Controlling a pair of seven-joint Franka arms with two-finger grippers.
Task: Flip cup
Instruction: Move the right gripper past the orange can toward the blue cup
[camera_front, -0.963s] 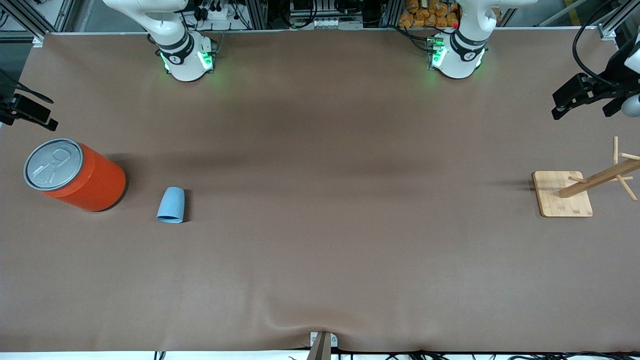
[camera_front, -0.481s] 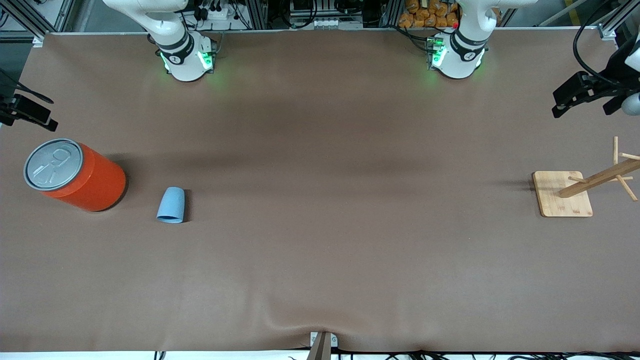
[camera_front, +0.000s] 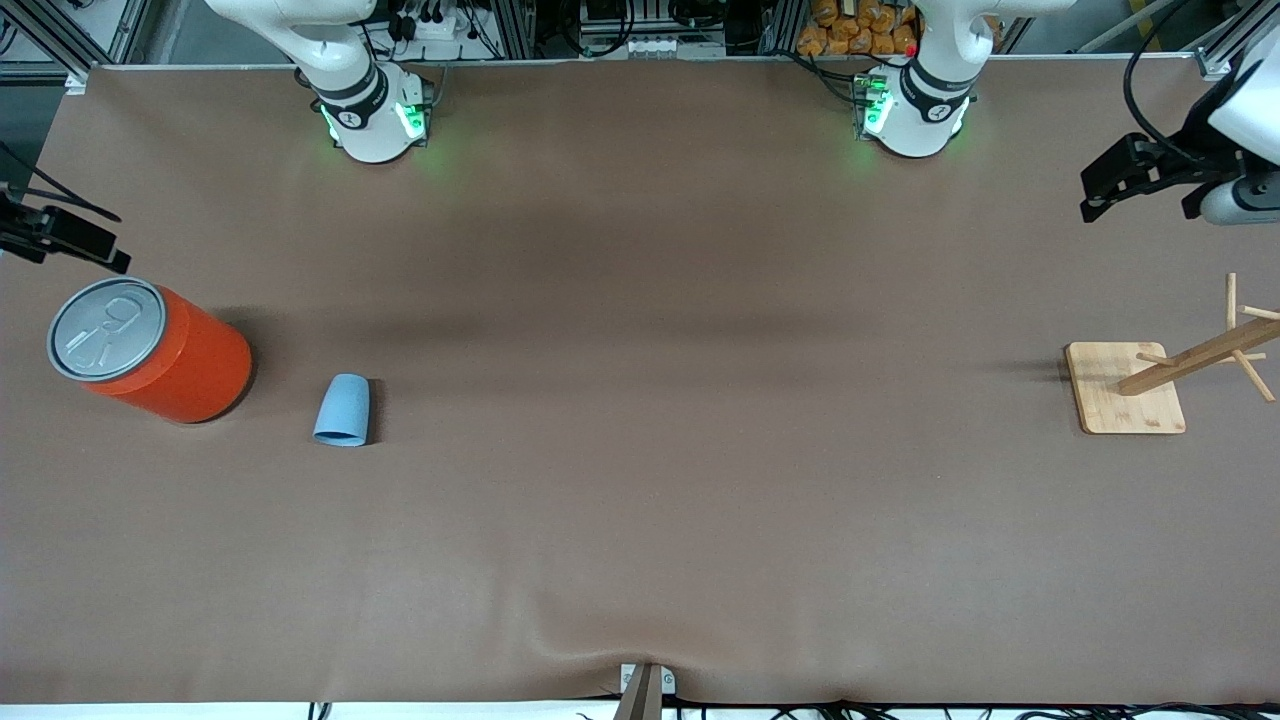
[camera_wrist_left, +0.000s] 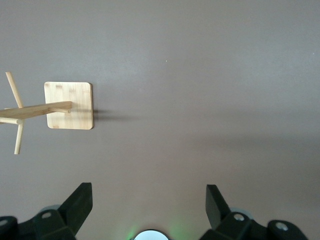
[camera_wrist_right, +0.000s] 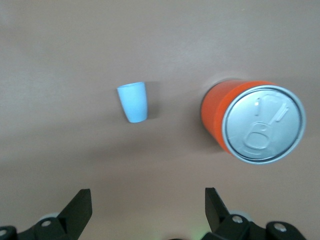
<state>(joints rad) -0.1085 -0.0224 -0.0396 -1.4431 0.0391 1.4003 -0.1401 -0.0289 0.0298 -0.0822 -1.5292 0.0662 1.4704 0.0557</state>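
Observation:
The small light blue cup (camera_front: 342, 410) lies on its side on the brown table beside the orange can, toward the right arm's end. Its narrow closed end points toward the arms' bases and its wide end away from them, and the inside does not show. It also shows in the right wrist view (camera_wrist_right: 133, 102). My right gripper (camera_front: 72, 238) hangs open and empty above the table edge by the can, apart from the cup; its jaws show wide apart in the right wrist view (camera_wrist_right: 147, 202). My left gripper (camera_front: 1105, 190) is open and empty, high over the left arm's end of the table (camera_wrist_left: 148, 200).
A large orange-red can (camera_front: 150, 350) with a grey pull-tab lid stands beside the cup, also in the right wrist view (camera_wrist_right: 252, 122). A wooden peg rack on a square base (camera_front: 1125, 387) stands at the left arm's end, also in the left wrist view (camera_wrist_left: 69, 105).
The right gripper has shifted a little toward the can. The left gripper has moved slightly toward the table's middle and the arms' bases. The cup and can have not moved.

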